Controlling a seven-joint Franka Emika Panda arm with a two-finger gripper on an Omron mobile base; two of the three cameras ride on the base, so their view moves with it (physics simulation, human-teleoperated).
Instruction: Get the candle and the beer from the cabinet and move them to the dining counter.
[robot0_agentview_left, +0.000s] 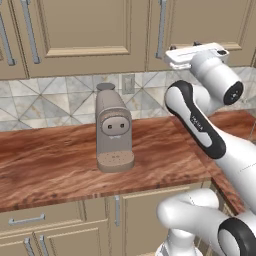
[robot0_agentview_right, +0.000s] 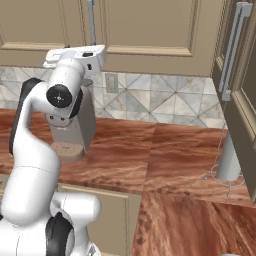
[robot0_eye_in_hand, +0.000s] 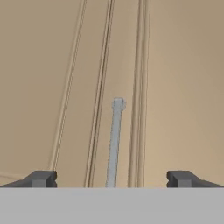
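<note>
The cabinet (robot0_agentview_left: 200, 25) (robot0_agentview_right: 150, 25) is a beige upper wall unit with its raised-panel doors closed. My gripper (robot0_eye_in_hand: 112, 178) is open and points straight at a door (robot0_eye_in_hand: 175, 87). The long metal bar handle (robot0_eye_in_hand: 114, 140) lies between the two dark fingertips (robot0_eye_in_hand: 41, 178), a short way ahead of them. From the base views, my raised hand (robot0_agentview_left: 192, 54) (robot0_agentview_right: 75, 54) sits just below the same handle (robot0_agentview_left: 161, 30) (robot0_agentview_right: 91, 20). The candle and the beer are hidden from sight. The dining counter is out of view.
A grey coffee machine (robot0_agentview_left: 114, 127) (robot0_agentview_right: 75, 130) stands on the wood counter (robot0_agentview_left: 50, 165) under the cabinets, in front of a tiled backsplash with an outlet (robot0_agentview_left: 128, 83). A paper towel holder (robot0_agentview_right: 229, 160) stands at the right, beside a tall cabinet (robot0_agentview_right: 240, 75). Base cabinets with drawers (robot0_agentview_left: 30, 220) lie below.
</note>
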